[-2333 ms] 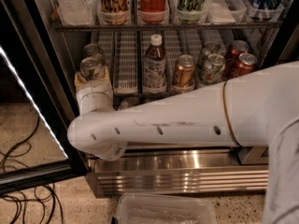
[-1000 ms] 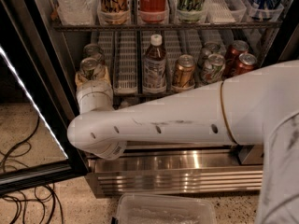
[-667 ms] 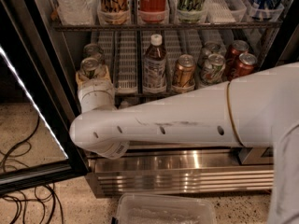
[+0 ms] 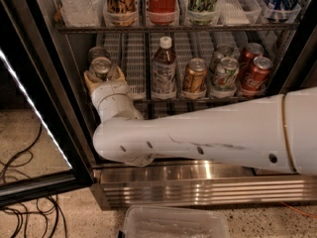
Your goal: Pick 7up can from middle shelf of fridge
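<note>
The fridge stands open, with its ribbed steel base below. On the middle shelf, a pale can with green lettering stands right of centre with a similar can behind it. My gripper is at the shelf's far left, holding the 7up can. Its tan fingers sit tight on both sides of this silver-topped can whose body is hidden. My white arm crosses the front of the fridge below the shelf.
On the middle shelf stand a brown bottle, a gold-brown can and red Coca-Cola cans. The tier above holds tall cans and bottles. The black door frame is at the left, cables lie on the floor, and a clear plastic bin sits below.
My arm and gripper have shifted slightly right and up. The silver-topped can between the fingers has moved with them.
</note>
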Controlling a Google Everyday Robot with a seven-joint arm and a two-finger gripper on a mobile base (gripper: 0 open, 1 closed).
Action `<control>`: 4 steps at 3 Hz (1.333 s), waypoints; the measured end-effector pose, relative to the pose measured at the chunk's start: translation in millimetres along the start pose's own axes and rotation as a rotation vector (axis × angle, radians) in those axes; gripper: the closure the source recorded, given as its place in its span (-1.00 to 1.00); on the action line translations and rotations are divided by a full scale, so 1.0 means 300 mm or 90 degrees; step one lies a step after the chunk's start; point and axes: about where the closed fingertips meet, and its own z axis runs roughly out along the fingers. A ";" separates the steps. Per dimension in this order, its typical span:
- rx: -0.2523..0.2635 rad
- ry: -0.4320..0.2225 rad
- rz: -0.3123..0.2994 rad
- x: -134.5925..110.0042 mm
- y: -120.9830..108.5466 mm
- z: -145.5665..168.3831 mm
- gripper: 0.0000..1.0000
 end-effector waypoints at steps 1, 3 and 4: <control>-0.043 -0.014 0.017 -0.036 -0.013 -0.039 1.00; -0.128 -0.038 0.045 -0.135 -0.032 -0.136 1.00; -0.173 -0.045 0.062 -0.170 -0.036 -0.180 1.00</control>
